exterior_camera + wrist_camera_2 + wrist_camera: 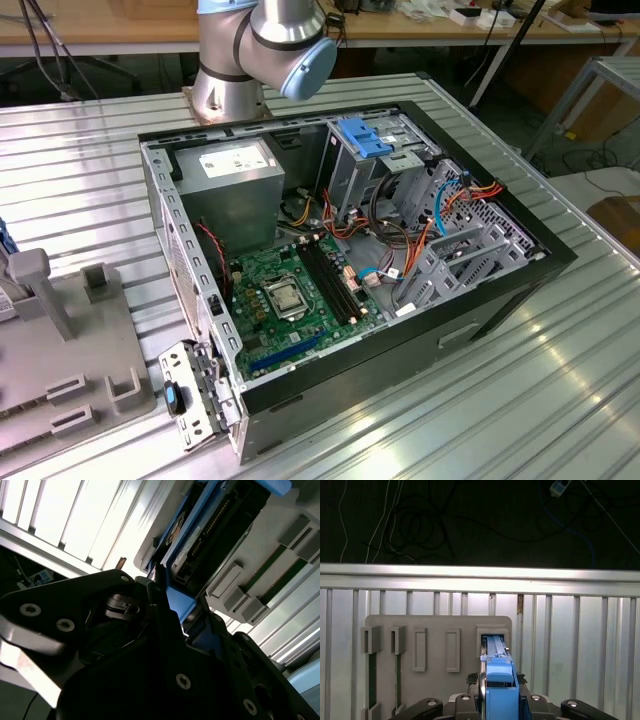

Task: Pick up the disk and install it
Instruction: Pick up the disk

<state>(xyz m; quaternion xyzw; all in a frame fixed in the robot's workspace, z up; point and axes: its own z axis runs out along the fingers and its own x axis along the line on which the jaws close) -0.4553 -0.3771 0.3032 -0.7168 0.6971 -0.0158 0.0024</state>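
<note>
Jaws: narrow, set against both flat sides of the disk (pixel 495 647), with no gap showing between them and its blue frame. My gripper (pixel 500 680) has it by the near end. The disk stands on edge, its far end down in the end slot of the grey holder plate (pixel 435 630).

Writing: the only print I find is a white label (pixel 228 163) on the power supply (pixel 240 195), too small to make out.

Hidden or unclear: in the second wrist view my own black housing covers most of the disk's near half, so only a blue strip and the connector end show past it. Two green boards (pixel 290 575) stand edge-on in other slots of the plate, seen only as thin lines. The arm (pixel 262 50) is cut off by the picture's edge above its lower joints.

Around: the plate lies on the ribbed metal table (pixel 570 630), at the exterior view's left. Beyond the table's far edge the floor is dark, with loose cables (pixel 420 525). In the middle of the table the computer case (pixel 480 310) lies open. The power supply is at its far left and the motherboard (pixel 290 290) in the near half. A light-blue bracket (pixel 365 135) tops the drive cage at the far side, and orange and red wires (pixel 400 245) cross between cage and board.
</note>
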